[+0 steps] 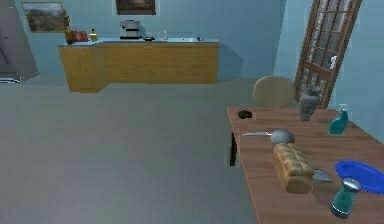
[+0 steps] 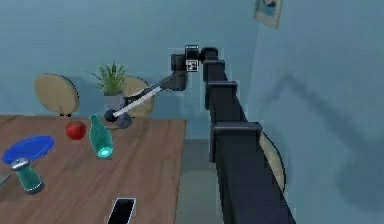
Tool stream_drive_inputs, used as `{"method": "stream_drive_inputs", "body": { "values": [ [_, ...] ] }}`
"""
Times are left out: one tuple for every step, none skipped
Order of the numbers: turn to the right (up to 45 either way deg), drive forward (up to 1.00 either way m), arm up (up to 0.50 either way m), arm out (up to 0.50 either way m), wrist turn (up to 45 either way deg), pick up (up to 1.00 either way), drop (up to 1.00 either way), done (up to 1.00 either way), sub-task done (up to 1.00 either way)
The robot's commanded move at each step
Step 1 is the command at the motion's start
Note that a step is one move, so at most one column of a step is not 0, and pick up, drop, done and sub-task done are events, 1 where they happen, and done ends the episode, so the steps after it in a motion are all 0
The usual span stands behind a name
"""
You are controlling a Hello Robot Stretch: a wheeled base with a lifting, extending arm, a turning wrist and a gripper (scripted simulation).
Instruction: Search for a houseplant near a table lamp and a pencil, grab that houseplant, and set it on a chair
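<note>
the plant point(image 2: 110, 79) stands upright at the far edge of the surface point(image 2: 150, 160), its long axis vertical and its leaves fanning up. the claw point(image 2: 122, 114) is at its base; with the pot right there i cannot tell whether it holds anything. so the search looks done, the grab is unconfirmed, and the lift and the placing on a chair point(image 2: 55, 92) remain. an apple point(image 2: 75, 129) and a bottle point(image 2: 100, 138) stand near.
</note>
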Motion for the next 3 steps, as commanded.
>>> {"method": "stream_drive_inputs", "body": {
  "values": [
    [0.0,0.0,0.0,0.0,45.0,0.0,0.0,0.0,0.0],
    [0.0,0.0,0.0,0.0,45.0,0.0,0.0,0.0,0.0],
    [0.0,0.0,0.0,0.0,3.0,0.0,0.0,0.0,0.0]
  ]
}}
